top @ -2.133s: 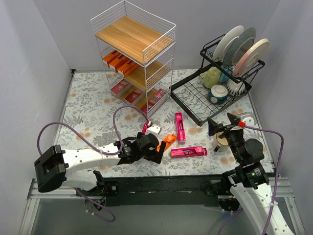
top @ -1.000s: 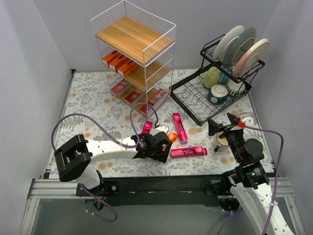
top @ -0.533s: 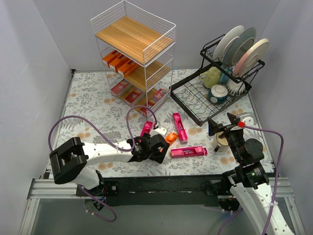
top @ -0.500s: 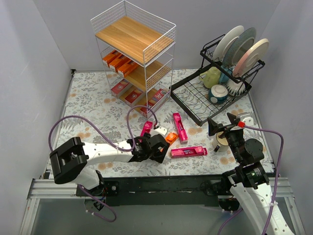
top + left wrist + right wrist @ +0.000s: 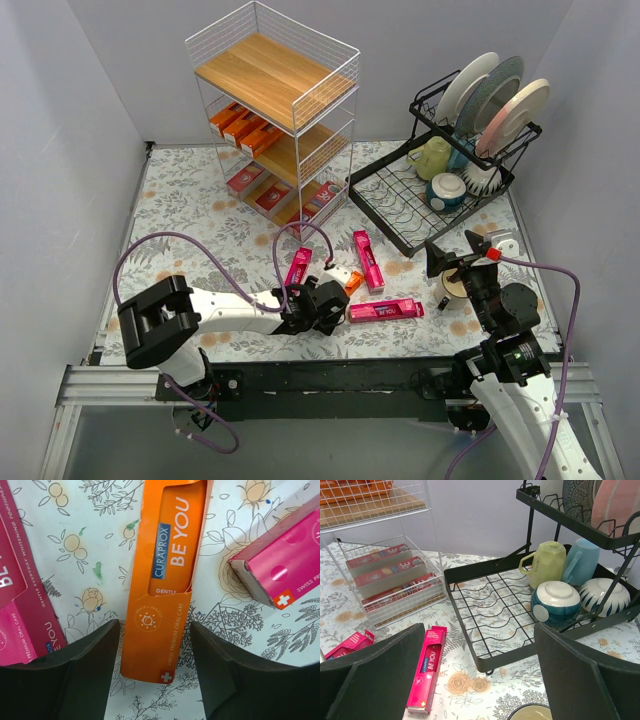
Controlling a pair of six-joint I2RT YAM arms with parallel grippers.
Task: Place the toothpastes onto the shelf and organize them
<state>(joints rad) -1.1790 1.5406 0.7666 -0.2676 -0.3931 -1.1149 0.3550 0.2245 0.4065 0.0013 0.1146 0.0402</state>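
Orange card box (image 5: 167, 580), long and slim, lies flat on the floral counter (image 5: 190, 210), with one pink box (image 5: 22, 595) just beside it at the lower left of the wrist frame and another (image 5: 285, 565) near it at the upper right. The left end effector (image 5: 155, 630) stands apart, one dark finger on each side of the box's lower end and close to its edges; no clamp shows. The right end effector (image 5: 480, 630) hangs apart and holds nothing, facing the dish rack (image 5: 545, 595). In the overhead view the shelf (image 5: 262, 72) stands at upper centre, well apart from the loose boxes, with orange boxes on its middle tier and dark red ones below.

Likely faults:
- A grip taken this near one end would probably let the long box droop or swing.
- Thin card is hollow, and a cut-out window shows along its face; a hard squeeze may dent it.
- The glossy print looks smooth, so slip is possible.
- The finger beside the lower-left pink box may nudge or trap that box.
- The shelf's thin wire walls may catch a tilted box.
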